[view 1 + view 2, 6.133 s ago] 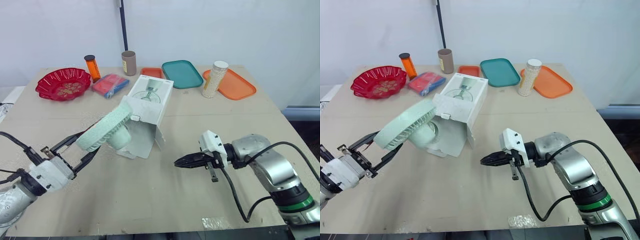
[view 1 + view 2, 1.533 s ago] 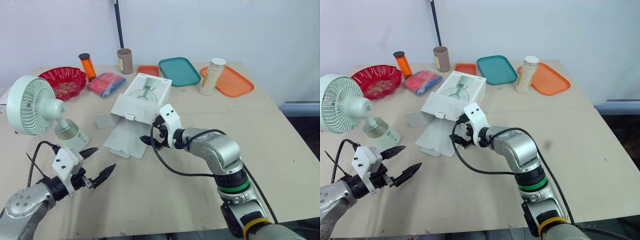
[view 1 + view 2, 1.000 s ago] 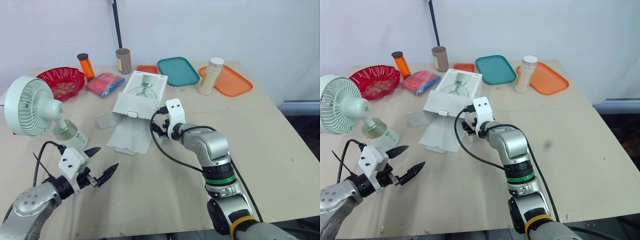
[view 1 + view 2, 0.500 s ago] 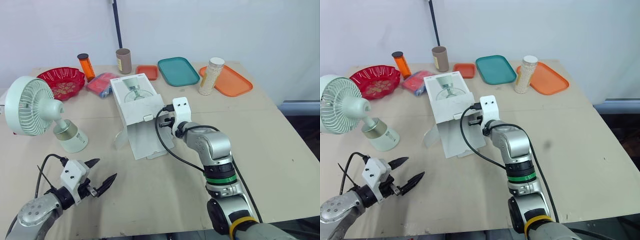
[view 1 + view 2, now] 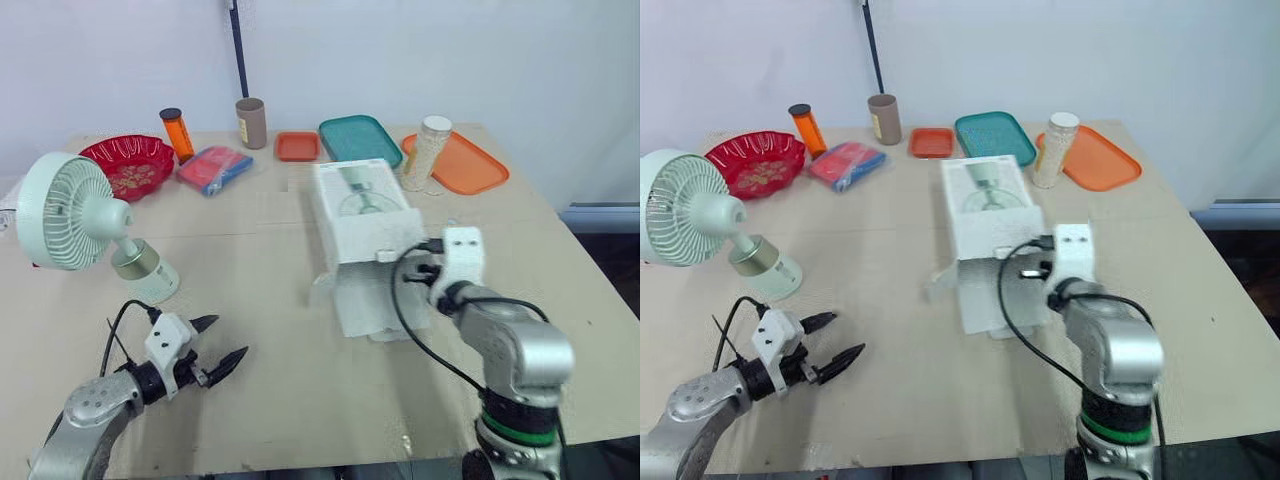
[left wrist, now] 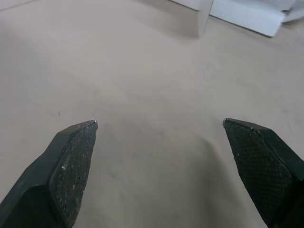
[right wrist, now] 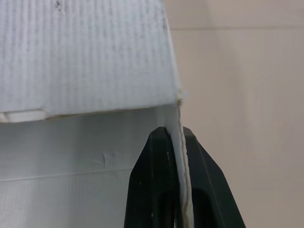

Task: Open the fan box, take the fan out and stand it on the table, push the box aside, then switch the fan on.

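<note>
Red bowl [image 5: 128, 165], orange bottle [image 5: 178, 135], brown cup [image 5: 250, 123], teal tray [image 5: 360, 138] (jar [image 5: 427, 152] by orange tray [image 5: 472, 168]).

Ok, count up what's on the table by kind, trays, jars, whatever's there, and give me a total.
Trays: 3 (small orange, teal, large orange)
Upright containers: 3 (orange bottle, brown tube, capped jar)
Red bowl: 1
Fan: 1
Fan box: 1
Blue and red packet: 1
Total: 10

the fan box [image 5: 365, 215] lies in the middle of the table [image 5: 300, 400]. the fan [image 5: 75, 225] stands well to its left, a jar [image 5: 428, 150] and a tray [image 5: 362, 145] behind it. the left gripper [image 5: 230, 337] is before it to the left, the right gripper [image 7: 175, 130] at its right edge.
</note>
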